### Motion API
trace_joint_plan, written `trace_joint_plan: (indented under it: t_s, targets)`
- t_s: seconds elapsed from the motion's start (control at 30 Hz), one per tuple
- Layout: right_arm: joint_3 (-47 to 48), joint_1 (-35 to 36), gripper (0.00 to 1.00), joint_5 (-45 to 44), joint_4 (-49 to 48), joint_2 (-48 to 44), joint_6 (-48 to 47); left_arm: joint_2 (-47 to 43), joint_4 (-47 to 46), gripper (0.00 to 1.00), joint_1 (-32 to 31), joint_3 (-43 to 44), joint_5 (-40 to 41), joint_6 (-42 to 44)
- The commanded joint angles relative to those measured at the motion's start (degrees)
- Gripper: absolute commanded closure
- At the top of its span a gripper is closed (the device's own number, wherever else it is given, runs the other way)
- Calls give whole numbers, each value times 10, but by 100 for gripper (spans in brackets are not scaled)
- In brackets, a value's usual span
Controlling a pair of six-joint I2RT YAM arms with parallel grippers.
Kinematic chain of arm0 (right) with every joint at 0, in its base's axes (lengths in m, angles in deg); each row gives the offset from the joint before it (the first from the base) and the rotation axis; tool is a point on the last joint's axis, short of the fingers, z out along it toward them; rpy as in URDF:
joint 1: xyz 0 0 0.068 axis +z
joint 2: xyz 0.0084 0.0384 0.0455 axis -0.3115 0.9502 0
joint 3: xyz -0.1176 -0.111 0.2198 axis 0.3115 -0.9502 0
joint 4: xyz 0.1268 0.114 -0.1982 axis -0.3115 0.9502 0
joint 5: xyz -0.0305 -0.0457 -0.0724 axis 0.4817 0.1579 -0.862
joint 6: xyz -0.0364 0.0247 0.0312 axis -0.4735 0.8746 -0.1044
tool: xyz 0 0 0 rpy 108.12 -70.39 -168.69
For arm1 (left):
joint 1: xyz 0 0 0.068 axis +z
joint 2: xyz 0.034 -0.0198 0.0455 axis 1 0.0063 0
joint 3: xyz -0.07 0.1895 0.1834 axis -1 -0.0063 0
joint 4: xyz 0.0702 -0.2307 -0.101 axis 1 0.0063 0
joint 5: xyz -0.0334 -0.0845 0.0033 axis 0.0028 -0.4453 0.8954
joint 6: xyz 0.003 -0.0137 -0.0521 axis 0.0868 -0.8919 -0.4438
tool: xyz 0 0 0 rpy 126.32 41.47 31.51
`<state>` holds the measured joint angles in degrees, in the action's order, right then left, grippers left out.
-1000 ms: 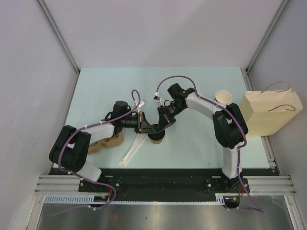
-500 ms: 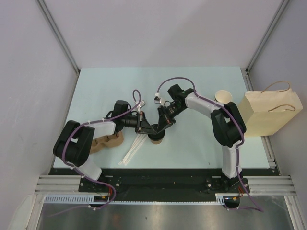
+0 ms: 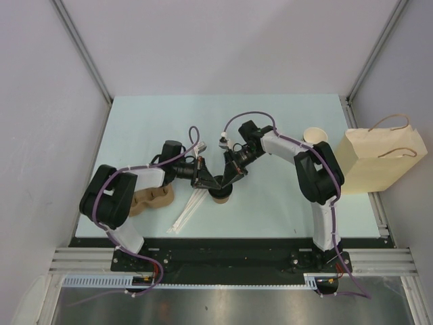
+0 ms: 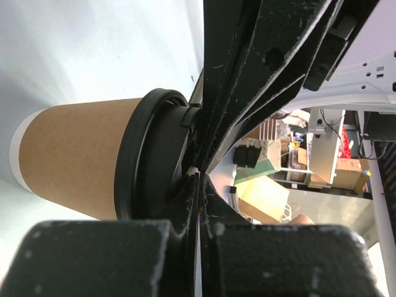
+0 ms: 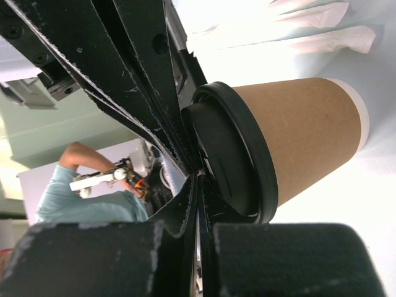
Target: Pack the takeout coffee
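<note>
Left arm's elbow [image 3: 107, 196] drawn inward; left pincer [image 3: 214, 183] and right pincer [image 3: 224, 183] unmoved, clenched, tips seemingly on takeout coffee [image 3: 220, 197] lid [image 4: 148, 158]

From overhead, mid-frame, the takeout coffee [image 3: 220, 198] lies partly under the meeting tips of the left gripper [image 3: 214, 185] and right gripper [image 3: 224, 181]. Much of its black lid and brown side shows, too small to tell contact. At lower left a brown lumpy shape [image 3: 152, 200] sits half behind the left arm [image 3: 135, 181], its kind unclear. The paper cup [image 3: 313, 137] at right is clipped by the right arm [image 3: 316, 175]. In the left wrist view black fingers [image 4: 247, 74] cover the coffee's top, and the frame's bottom is dark blur. In the right wrist view white wrappers [image 5: 322, 40] run off the top edge.
</note>
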<state>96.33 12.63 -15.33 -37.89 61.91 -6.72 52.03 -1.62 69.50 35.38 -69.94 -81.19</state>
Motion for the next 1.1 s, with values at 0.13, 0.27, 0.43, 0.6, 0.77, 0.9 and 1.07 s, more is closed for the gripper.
trace_joint_plan:
  t_s: [0.13, 0.27, 0.43, 0.6, 0.77, 0.9, 1.07]
  targets:
    - [-9, -17, 100, -69, -13, 50, 0, 63, 44, 100, 5, -7, 149, 56]
    - [-9, -20, 100, -72, -15, 58, 3, 75, 45, 100, 5, -4, 147, 54]
    - [-9, -23, 100, -75, -16, 65, 7, 86, 46, 100, 6, 3, 147, 51]
    - [-7, -25, 100, -75, -17, 63, 7, 91, 48, 100, 6, 5, 146, 49]
    - [-1, -21, 100, -79, -12, 52, -2, 84, 39, 100, 6, 8, 133, 51]
    - [19, -9, 100, -74, 8, 38, -28, 62, 20, 100, 0, 12, 104, 41]
    - [42, 15, 100, -64, 32, 15, -43, 15, -21, 100, -6, -3, 71, 12]
